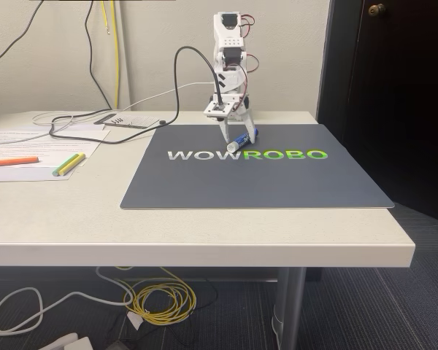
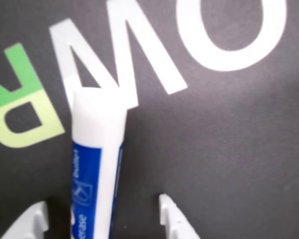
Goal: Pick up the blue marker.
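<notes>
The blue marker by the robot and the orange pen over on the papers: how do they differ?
The blue marker is thick, with a white barrel and blue label; the orange pen is slim and one colour. The marker lies on the dark mat, between the fingers of the gripper, angled toward the camera; the pen lies flat on papers at the fixed view's left, nearly crosswise, away from the arm. Both rest on the same table.

You can read "WOWROBO" on the dark grey rectangular mat (image 1: pixel 277 182), "WOW" in white and "ROBO" in green. The white marker's blue label (image 2: pixel 87 189) carries small white print, too blurred to read.
</notes>
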